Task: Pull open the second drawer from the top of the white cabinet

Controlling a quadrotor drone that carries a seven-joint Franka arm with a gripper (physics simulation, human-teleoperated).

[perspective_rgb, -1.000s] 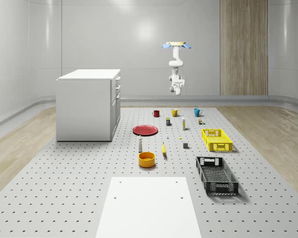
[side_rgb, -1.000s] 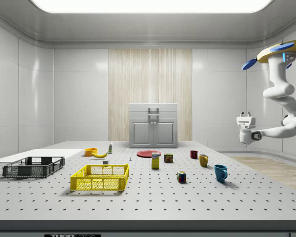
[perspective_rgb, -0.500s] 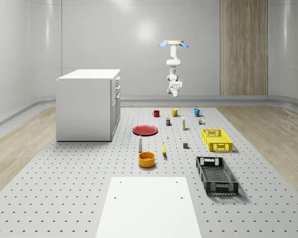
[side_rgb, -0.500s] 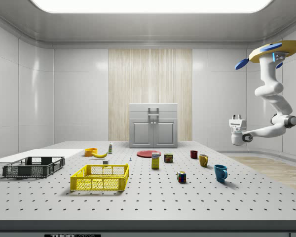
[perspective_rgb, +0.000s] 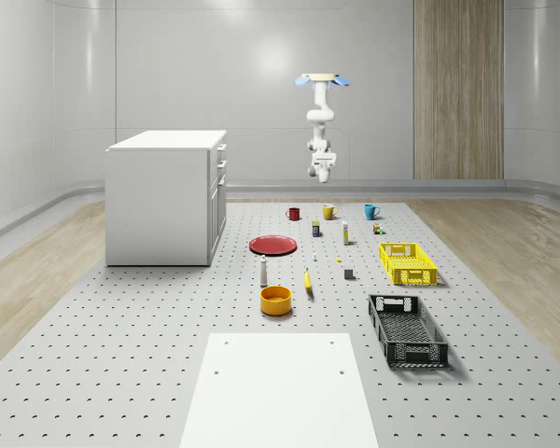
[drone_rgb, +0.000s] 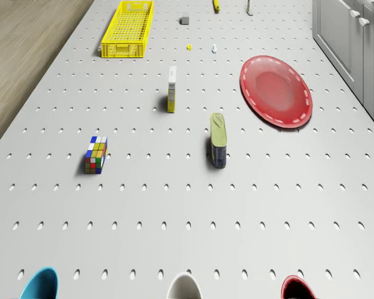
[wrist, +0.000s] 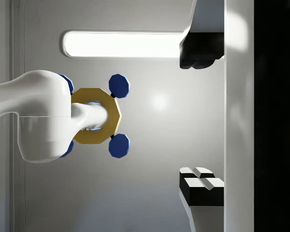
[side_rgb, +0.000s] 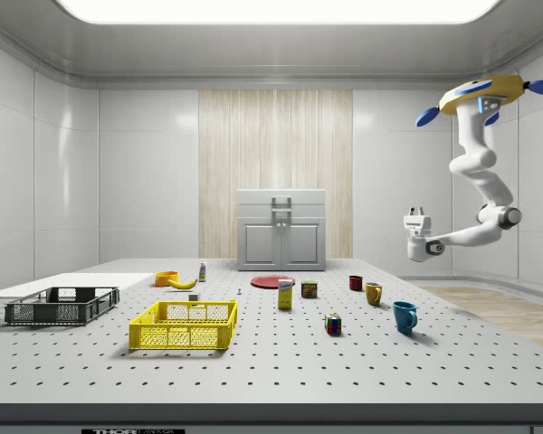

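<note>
My end effector (side_rgb: 417, 217) is released, fingers (wrist: 201, 180) wide apart, pointing up in the side view's right. Drone (perspective_rgb: 322, 80) hovers past the mugs, upper centre of the whole-scene view. Cabinet (perspective_rgb: 166, 198) sits centre left, well apart. Next, as I judge: level the end effector with the second drawer (perspective_rgb: 221, 166) handle, approach square.

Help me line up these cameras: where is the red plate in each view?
Whole-scene view: red plate just right of the white cabinet.
Side view: plate low in front of the cabinet.
Drone view: plate beside the cabinet's front.
Shared landmark: the white cabinet.
</note>
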